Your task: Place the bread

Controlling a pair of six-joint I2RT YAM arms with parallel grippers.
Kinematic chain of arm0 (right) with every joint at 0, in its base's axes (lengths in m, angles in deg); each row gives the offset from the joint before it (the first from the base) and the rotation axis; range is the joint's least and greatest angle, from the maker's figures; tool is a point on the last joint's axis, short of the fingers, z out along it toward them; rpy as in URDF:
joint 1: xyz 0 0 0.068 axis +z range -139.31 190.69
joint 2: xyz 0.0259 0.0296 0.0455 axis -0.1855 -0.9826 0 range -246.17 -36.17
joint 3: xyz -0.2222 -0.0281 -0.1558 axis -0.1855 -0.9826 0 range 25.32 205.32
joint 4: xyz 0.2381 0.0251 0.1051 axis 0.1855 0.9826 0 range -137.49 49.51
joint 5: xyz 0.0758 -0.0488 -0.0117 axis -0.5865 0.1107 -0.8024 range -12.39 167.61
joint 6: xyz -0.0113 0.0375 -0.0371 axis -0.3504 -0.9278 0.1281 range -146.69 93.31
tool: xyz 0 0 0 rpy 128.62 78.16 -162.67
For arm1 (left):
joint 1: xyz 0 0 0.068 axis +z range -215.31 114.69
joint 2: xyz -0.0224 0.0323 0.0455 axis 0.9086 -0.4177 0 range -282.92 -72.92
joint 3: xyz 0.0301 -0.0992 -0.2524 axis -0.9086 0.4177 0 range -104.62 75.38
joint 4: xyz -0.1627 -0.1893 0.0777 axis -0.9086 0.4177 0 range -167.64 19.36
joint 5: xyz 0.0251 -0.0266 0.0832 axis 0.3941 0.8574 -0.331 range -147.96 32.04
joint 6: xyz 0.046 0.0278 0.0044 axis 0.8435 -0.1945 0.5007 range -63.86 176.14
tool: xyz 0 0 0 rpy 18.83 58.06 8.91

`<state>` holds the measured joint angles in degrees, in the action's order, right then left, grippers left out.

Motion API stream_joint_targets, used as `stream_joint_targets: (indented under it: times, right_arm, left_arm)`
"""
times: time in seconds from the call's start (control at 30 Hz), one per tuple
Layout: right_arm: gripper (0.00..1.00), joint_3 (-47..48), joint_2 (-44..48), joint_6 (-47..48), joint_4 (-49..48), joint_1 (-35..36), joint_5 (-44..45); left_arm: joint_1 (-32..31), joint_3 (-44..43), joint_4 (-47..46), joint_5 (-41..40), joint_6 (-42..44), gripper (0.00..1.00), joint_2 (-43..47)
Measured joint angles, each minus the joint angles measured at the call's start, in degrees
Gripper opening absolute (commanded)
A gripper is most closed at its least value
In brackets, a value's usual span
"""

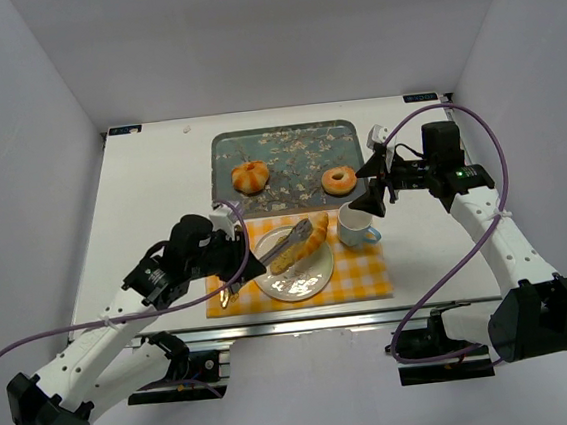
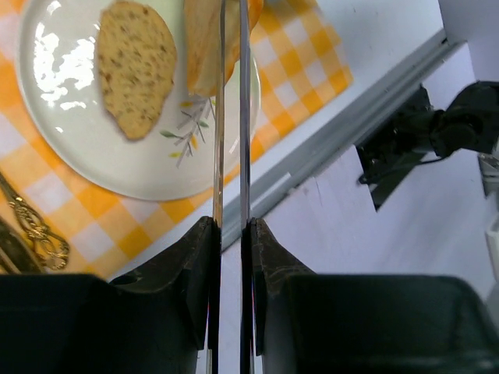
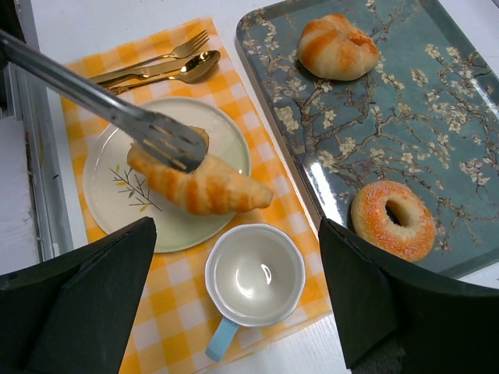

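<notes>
Your left pincer (image 2: 230, 257) squeezes the tongs (image 3: 117, 117), holding the croissant (image 3: 204, 187) mid-frame, half over the plate (image 3: 109, 206). Right pincer (image 1: 373, 186) is spread wide. Let go crooked and it may roll into the cup (image 3: 255, 276).

golden striped croissant (image 3: 207, 187) in metal tongs (image 3: 93, 100), just above the white plate (image 3: 101, 167)

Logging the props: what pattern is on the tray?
The tray shows white blossom branches on blue-grey, clearest in the right wrist view.
</notes>
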<state>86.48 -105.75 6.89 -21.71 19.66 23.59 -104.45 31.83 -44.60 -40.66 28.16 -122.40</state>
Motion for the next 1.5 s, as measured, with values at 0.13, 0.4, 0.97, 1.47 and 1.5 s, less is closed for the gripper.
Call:
stream_joint_targets:
  times: [0.13, 0.4, 0.97, 1.47, 1.5]
  right_arm:
    - [0.89, 0.00, 0.00, 0.00, 0.00, 0.00, -0.11]
    - [0.89, -0.02, 0.00, 0.00, 0.00, 0.00, -0.09]
    - [0.89, -0.13, 0.00, 0.00, 0.02, 0.00, -0.17]
    - [0.89, -0.13, 0.00, -0.66, -0.33, 0.00, -0.13]
    - [0.89, -0.13, 0.00, -0.66, -0.33, -0.02, -0.13]
  left_arm:
    - [0.00, 3.41, -0.94, 3.43, -1.99, 0.00, 0.13]
    - [0.00, 5.73, -0.24, 4.70, -3.45, 0.30, -0.44]
    - [0.00, 3.72, 3.39, -3.82, -5.40, 0.48, 6.16]
    - [0.15, -8.13, -4.79, -11.10, -4.92, 0.38, -12.22]
    - [0.48, -9.94, -6.40, -10.75, -4.96, 0.38, -16.35]
